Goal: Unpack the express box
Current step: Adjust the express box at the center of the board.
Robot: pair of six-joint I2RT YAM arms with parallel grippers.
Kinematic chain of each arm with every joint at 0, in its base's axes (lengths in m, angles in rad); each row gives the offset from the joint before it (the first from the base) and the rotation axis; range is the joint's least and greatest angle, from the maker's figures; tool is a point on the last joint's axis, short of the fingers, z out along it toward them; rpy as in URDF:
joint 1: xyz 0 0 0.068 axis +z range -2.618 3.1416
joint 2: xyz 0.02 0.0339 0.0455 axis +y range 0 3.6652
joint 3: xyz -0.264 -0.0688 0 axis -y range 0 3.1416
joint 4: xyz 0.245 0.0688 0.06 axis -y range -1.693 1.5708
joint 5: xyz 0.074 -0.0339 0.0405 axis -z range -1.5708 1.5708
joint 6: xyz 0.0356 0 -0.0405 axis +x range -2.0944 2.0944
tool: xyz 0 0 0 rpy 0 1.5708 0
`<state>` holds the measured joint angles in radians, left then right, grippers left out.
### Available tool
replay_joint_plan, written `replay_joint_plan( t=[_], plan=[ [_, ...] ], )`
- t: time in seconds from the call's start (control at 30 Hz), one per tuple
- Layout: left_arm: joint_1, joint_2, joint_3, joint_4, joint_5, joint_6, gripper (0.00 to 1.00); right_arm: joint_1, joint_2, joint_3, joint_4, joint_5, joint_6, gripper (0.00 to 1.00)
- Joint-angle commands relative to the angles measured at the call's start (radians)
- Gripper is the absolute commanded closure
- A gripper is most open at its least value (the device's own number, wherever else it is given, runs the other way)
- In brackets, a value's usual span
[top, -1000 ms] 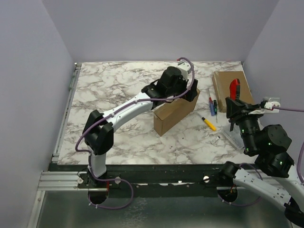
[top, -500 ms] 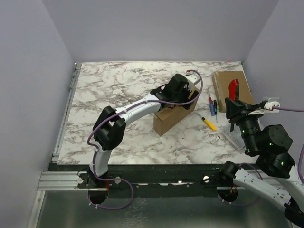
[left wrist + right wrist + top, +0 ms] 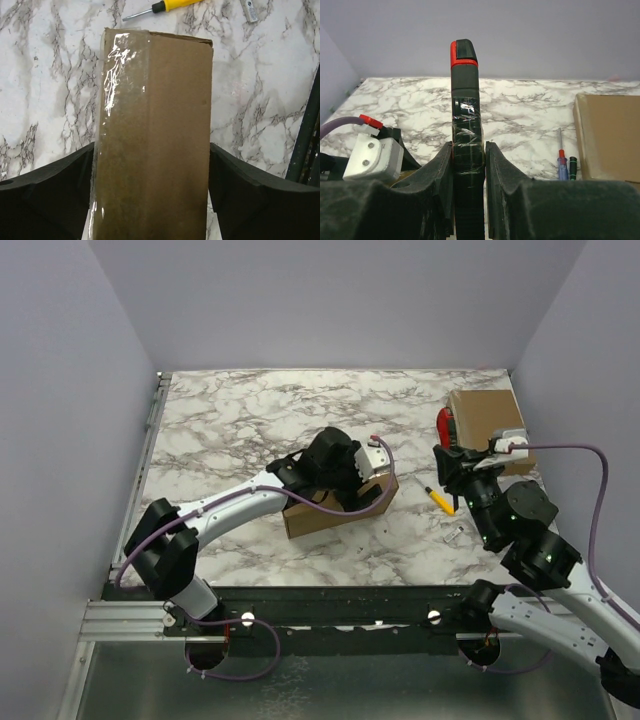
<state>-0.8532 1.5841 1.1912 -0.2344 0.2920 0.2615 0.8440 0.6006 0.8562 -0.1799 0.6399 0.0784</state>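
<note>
- Plain pale walls (image 3: pixel 330 300) close the desk on the left, the far side and the right, leaving only the near edge free, where both arm bases sit.
- The desk (image 3: pixel 220 430) is white marble with grey veins. A metal rail (image 3: pixel 150 430) runs along its left edge, and its left and far-centre parts are bare.
- The express box (image 3: pixel 335 510) — brown cardboard with clear tape along one top edge — lies near the desk's front centre, close to the near edge, with open marble on its left.
- A second cardboard box (image 3: pixel 485 420) sits in the far right corner, against the right wall.
- The left claw (image 3: pixel 152 185) is open around the express box, one finger at each long side.
- The right claw (image 3: pixel 468 165) is held above the right part of the desk, clamped on a black cutter (image 3: pixel 465 100) with a red tip that stands upright between its fingers.
- A yellow-handled screwdriver (image 3: pixel 440 501) lies just right of the express box, not touching it.
- A blue-handled screwdriver (image 3: pixel 562 167) lies beside the second box.
- A small pale piece (image 3: pixel 454 534) lies near the yellow one — too small to identify.
</note>
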Motion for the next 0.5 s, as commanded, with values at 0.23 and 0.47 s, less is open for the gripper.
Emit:
replay_joint_plan(
  t=[0.23,0.47],
  plan=[
    [-0.004,-0.118,-0.012,-0.03,-0.028,-0.033,0.01,0.001,0.146,0.035,0.013,-0.147,0.063,0.99],
    [-0.002,-0.187,0.051,-0.006,-0.044,-0.124,0.01,0.001,0.177,0.058,-0.034,-0.178,0.12,0.99]
  ],
)
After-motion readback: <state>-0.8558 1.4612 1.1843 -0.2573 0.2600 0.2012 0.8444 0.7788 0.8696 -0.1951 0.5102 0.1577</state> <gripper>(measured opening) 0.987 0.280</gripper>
